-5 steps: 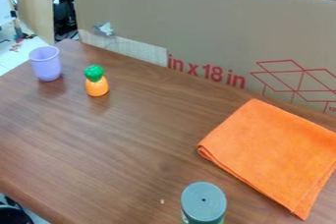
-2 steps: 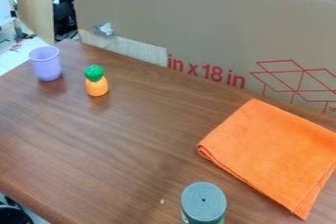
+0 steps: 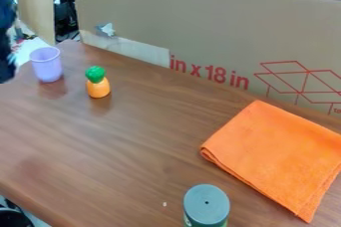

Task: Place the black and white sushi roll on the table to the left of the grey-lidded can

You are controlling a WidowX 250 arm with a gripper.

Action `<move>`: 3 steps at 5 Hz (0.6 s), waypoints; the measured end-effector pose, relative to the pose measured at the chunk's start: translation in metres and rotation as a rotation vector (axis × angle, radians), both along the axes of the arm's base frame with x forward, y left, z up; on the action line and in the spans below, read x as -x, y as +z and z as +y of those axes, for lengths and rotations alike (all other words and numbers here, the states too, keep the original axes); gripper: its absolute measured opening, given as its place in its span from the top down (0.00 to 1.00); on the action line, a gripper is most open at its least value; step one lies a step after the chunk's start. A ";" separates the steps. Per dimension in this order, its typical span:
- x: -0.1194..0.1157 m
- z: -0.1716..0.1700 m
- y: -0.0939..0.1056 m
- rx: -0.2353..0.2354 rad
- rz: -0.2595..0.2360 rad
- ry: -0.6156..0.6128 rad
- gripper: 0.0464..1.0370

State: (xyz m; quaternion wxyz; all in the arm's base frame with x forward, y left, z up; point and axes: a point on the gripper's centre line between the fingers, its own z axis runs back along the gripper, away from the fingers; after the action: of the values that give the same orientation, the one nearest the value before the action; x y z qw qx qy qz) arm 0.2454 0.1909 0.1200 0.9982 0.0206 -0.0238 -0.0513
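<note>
The pale purple cup [image 3: 47, 64] stands upright near the table's [image 3: 133, 141] far left corner as the camera sees it, its mouth facing up. Of the things on the tabletop, it is nearest to the tool [image 3: 6, 64], a dark shape at the view's left edge, with a narrow gap between them. Whether the tool is released, clenched or grasping something cannot be told from here. Just beside the cup, but apart from it, a toy pineapple [image 3: 98, 85] with an orange body and green top stands upright. Farther out, a folded orange cloth [image 3: 279, 156] lies flat towards the right, and a container with a round grey lid [image 3: 206, 205] stands at the bottom edge, near the cloth but not touching it. A cardboard panel [image 3: 200, 32] with red print rises along the far side. The step in hand seems to be one before any contact, as the cup, toy, cloth and container all rest apart from the tool. Any move inward from there would call for clearance around the cup's rim and the nearby pineapple, since either could tip if brushed.
</note>
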 end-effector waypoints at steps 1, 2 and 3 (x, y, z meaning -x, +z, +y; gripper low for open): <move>-0.007 -0.047 0.007 0.025 -0.004 -0.084 0.40; -0.006 -0.086 -0.010 0.069 0.035 -0.154 0.40; -0.001 -0.119 -0.032 0.100 0.061 -0.215 0.40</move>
State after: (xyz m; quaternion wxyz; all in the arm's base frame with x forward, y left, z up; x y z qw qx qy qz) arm 0.2466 0.0718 0.0883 0.9870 -0.0337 0.0019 -0.1574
